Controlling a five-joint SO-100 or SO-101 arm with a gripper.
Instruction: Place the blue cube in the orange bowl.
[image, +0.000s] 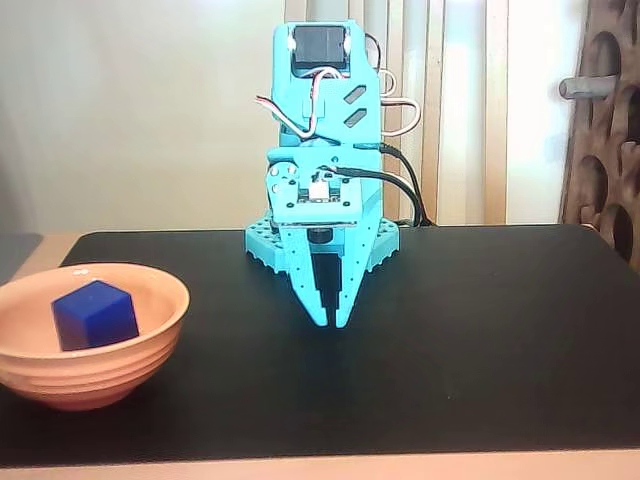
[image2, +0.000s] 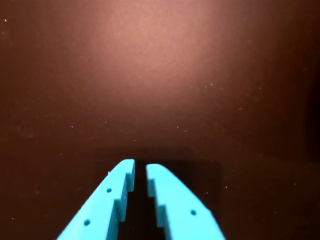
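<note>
Fixed view shows the blue cube (image: 94, 314) already resting inside the orange bowl (image: 150, 335); the claw (image: 331, 322) hangs empty, tips nearly together, over the black surface (image: 480, 340), so the task looks done

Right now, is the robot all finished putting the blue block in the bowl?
It looks finished. The blue cube sits inside the orange bowl at the left of the fixed view. The hand holds nothing: its fingers are nearly together, pointing down at the black mat by the arm's base, away from the bowl. Nothing seems left to do.
</note>
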